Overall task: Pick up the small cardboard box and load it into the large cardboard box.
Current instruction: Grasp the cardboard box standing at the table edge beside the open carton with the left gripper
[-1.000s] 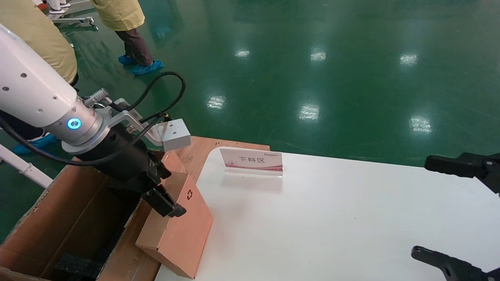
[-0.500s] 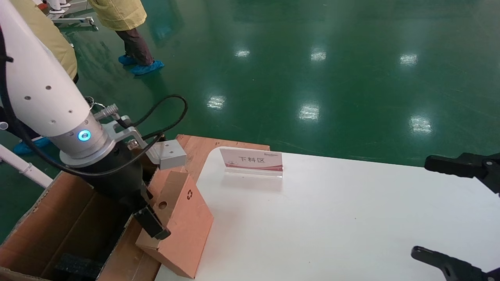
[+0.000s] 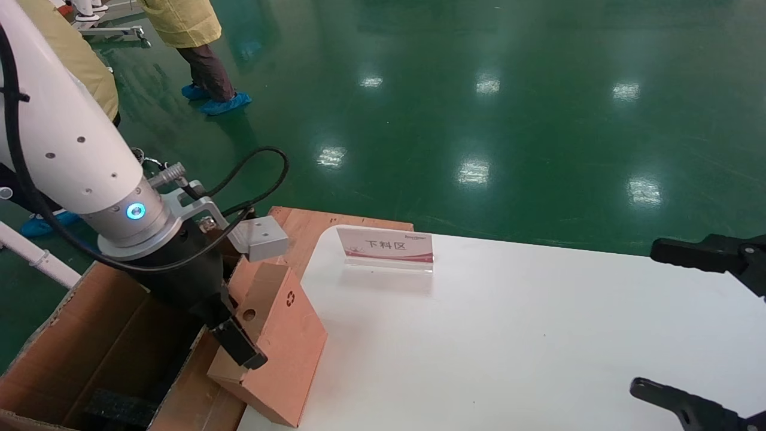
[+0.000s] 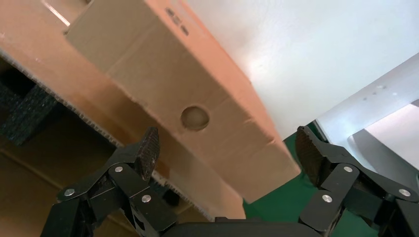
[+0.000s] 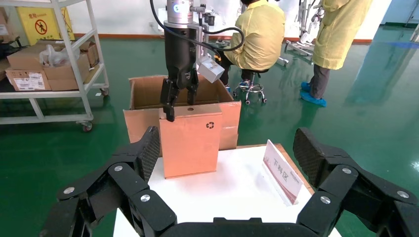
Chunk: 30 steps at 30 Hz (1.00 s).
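Observation:
The small cardboard box (image 3: 281, 341) stands upright at the left edge of the white table (image 3: 508, 335), recycling symbol on its broad side and round hole on its top end. It also shows in the left wrist view (image 4: 197, 89) and the right wrist view (image 5: 190, 140). The large cardboard box (image 3: 108, 335) stands open just left of it, with black foam (image 4: 20, 108) inside. My left gripper (image 3: 239, 335) is open and hangs over the small box's top end, one finger on the carton side, jaws apart from the box. My right gripper (image 3: 652, 317) is open and empty at the table's right edge.
A small sign (image 3: 386, 248) with a red stripe stands at the table's back edge. A wooden board (image 3: 311, 221) lies behind the small box. One person in a yellow coat stands and another sits on a stool on the green floor at the back left. A shelf cart (image 5: 49, 64) stands beyond the carton.
My left gripper has moved down and toward the carton side of the small box, uncovering the round hole. The small box and the right arm have not moved.

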Each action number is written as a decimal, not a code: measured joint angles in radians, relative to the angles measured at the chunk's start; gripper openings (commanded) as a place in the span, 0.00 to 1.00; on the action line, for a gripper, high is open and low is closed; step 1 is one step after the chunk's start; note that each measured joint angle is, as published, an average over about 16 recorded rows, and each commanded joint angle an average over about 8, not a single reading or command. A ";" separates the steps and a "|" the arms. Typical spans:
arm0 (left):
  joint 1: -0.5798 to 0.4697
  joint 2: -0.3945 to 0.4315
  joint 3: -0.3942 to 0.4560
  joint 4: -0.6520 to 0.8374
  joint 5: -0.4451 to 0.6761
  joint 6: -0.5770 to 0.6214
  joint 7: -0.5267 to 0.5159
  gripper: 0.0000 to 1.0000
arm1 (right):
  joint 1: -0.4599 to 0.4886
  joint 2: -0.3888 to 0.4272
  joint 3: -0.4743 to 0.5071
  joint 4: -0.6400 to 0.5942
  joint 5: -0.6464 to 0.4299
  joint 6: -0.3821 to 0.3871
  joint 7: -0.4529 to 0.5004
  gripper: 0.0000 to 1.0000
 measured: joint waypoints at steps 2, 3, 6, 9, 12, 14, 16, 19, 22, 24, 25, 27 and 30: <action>0.005 -0.003 0.004 0.000 0.001 -0.010 0.002 1.00 | 0.000 0.000 0.000 0.000 0.000 0.000 0.000 1.00; 0.008 -0.005 0.006 0.000 0.002 -0.015 0.002 1.00 | 0.000 0.000 0.000 0.000 0.000 0.000 0.000 1.00; 0.019 -0.010 0.012 0.001 0.008 -0.031 0.004 1.00 | 0.000 0.000 0.000 0.000 0.000 0.000 0.000 1.00; 0.030 -0.015 0.018 0.001 0.018 -0.045 0.005 1.00 | 0.000 0.000 -0.001 0.000 0.000 0.000 0.000 1.00; 0.039 -0.018 0.024 0.002 0.029 -0.057 0.007 1.00 | 0.000 0.000 -0.001 0.000 0.001 0.000 0.000 1.00; 0.044 -0.019 0.028 0.002 0.036 -0.064 0.007 1.00 | 0.000 0.000 -0.001 0.000 0.001 0.000 0.000 1.00; 0.048 -0.019 0.031 0.002 0.042 -0.068 0.007 1.00 | 0.000 0.000 -0.001 0.000 0.001 0.001 -0.001 1.00; 0.052 -0.019 0.034 0.002 0.048 -0.074 0.008 0.97 | 0.000 0.000 -0.001 0.000 0.001 0.001 -0.001 1.00; 0.055 -0.019 0.035 0.002 0.051 -0.077 0.009 0.60 | 0.000 0.000 -0.001 0.000 0.001 0.001 -0.001 0.68; 0.055 -0.019 0.036 0.002 0.051 -0.078 0.009 0.35 | 0.000 0.001 -0.001 0.000 0.001 0.001 -0.001 0.43; 0.055 -0.019 0.036 0.002 0.052 -0.078 0.009 0.22 | 0.000 0.001 -0.001 0.000 0.001 0.001 -0.001 0.31; 0.055 -0.019 0.036 0.002 0.052 -0.078 0.009 0.00 | 0.000 0.001 -0.001 0.000 0.001 0.001 -0.001 0.06; 0.055 -0.019 0.035 0.002 0.051 -0.077 0.009 0.00 | 0.000 0.001 -0.001 0.000 0.001 0.001 -0.001 0.00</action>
